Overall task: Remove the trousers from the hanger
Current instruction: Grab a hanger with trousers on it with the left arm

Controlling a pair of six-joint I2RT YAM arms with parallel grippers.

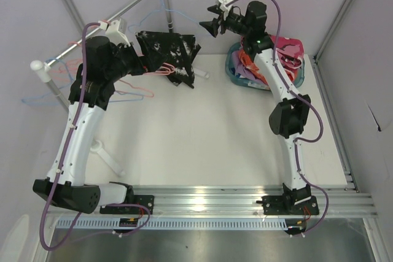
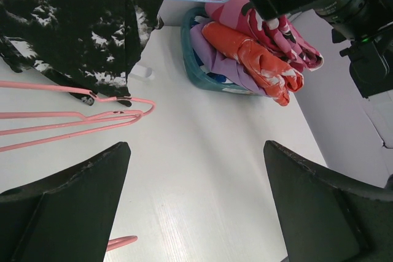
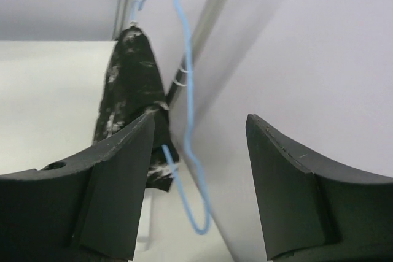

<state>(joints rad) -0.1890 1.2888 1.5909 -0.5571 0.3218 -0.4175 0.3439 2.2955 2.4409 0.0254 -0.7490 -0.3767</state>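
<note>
The black trousers with white speckles [image 1: 169,56] [image 2: 67,26] [image 3: 126,90] hang below the rack rail [image 1: 98,23], with a pink hanger [image 1: 161,70] [image 2: 92,115] running across them. My left gripper [image 1: 140,65] [image 2: 196,145] stands open just left of them, with only table between its fingers. To their right, at rail height, my right gripper [image 1: 209,24] [image 3: 199,116] is open and holds nothing. It faces the end of the black trousers' blue hanger [image 1: 174,13] [image 3: 187,108]. Orange [image 2: 252,59], lavender [image 2: 206,50] and pink-magenta [image 2: 273,32] trousers lie piled in a teal basket [image 1: 235,75] [image 2: 195,75].
More bare pink [image 1: 64,69] and blue [image 1: 37,99] hangers hang at the rail's left end. The rack's white foot [image 1: 107,157] lies on the table by the left arm. Walls close in behind the rack and on the right.
</note>
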